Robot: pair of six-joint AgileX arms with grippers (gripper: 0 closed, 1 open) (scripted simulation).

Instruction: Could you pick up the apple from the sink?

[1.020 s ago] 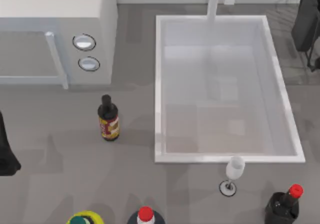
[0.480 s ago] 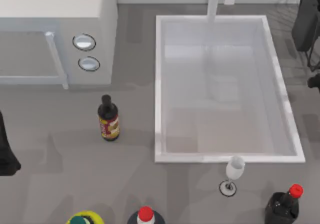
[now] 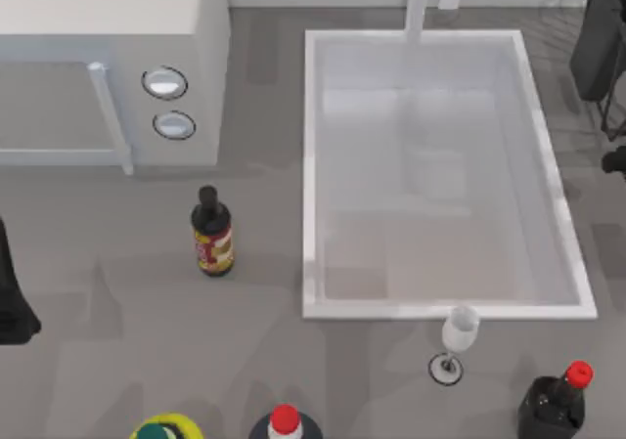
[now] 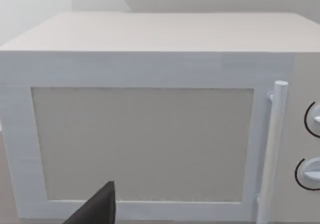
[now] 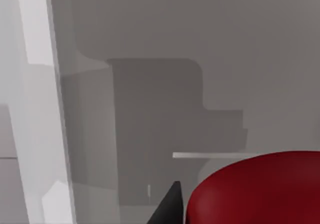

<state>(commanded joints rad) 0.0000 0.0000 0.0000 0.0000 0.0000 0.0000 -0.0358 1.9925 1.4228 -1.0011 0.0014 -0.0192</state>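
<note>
Grey table [image 3: 117,263] from above: white sink [image 3: 311,165] with bare pale floor, wine glass [image 3: 458,333] just beside its near rim, sauce bottle [image 3: 211,232] left of it. Left wrist: faces microwave [image 4: 150,134]; jaw state unclear. Right wrist: apple [image 5: 260,189] close under camera, beside sink rim [image 5: 35,84]; grip unclear.
</note>
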